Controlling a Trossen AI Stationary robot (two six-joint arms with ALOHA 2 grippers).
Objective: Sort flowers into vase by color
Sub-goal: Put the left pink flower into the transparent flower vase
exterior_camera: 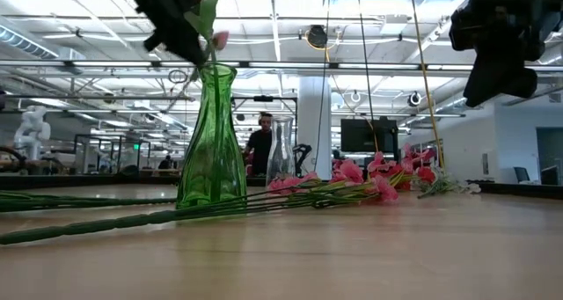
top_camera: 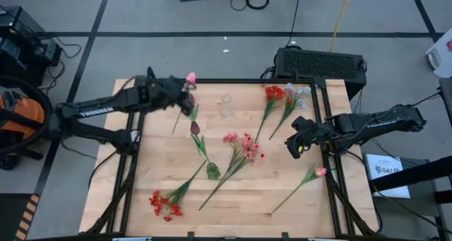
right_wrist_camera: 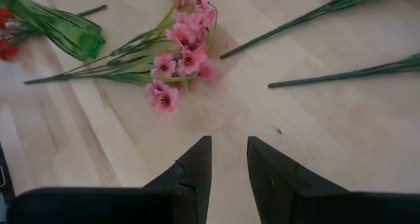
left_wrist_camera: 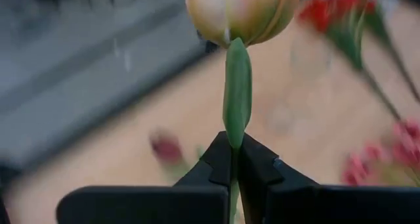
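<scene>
Pink and soft, one tulip (left_wrist_camera: pixel 235 12) sits up high in the left claw (left_wrist_camera: pixel 235 159), which is squeezed tight on its thin green stem. The top of the bloom is cut off in the left wrist view, and everything behind it looks fuzzy. That claw hangs over the far left part of the wooden table (top_camera: pixel 247 198). The right claw (right_wrist_camera: pixel 230 159) hangs over bare wood near the table's right edge, with its fingers a little apart and nothing between them. Most of the other flowers (top_camera: pixel 240 150) lie spread flat on the wood: pink ones in the middle, red ones at the near left and the far right. A green vase (exterior_camera: pixel 211 142) stands upright, near a clear vase (top_camera: pixel 226 104).
</scene>
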